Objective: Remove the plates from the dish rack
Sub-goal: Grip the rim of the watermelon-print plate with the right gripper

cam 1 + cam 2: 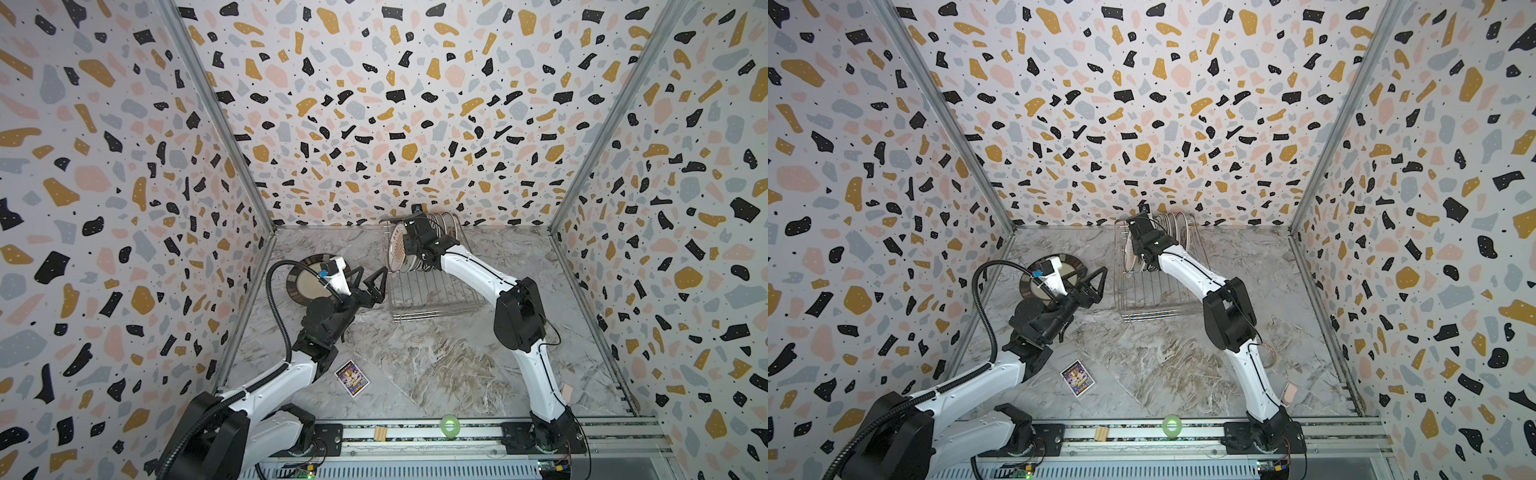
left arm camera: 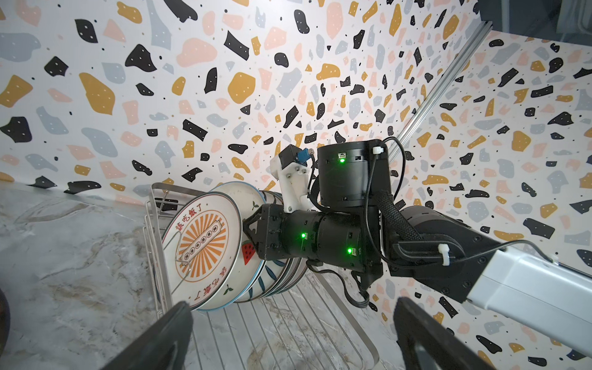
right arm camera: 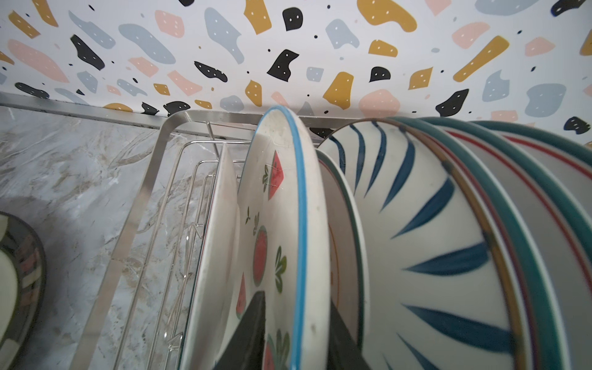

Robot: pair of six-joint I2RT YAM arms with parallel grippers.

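- Marbled desk (image 1: 415, 365) is seen, with the dish rack (image 1: 432, 293) set at its far edge.
- Nothing is held by the left end effector (image 1: 372, 273), spread wide open.
- The watermelon plate (image 3: 272, 224) is straddled at its rim by the right end effector (image 3: 296, 333).

The plates (image 2: 201, 243) are standing packed at the back of the dish rack (image 1: 432, 291), with only thin gaps showing between rims. The right arm (image 1: 469, 270) is lying across them, and the right gripper (image 3: 296, 298) is straddling the watermelon plate (image 3: 282, 198). The rack's front wires are lying bare. The left gripper (image 1: 374, 270), jaws wide, is hanging just beside the rack's left edge, near the dark-rimmed plate (image 1: 301, 289) lying flat. The marble table (image 1: 436, 374) in front is lying open but for a card (image 1: 352, 378) and a couple of small things.
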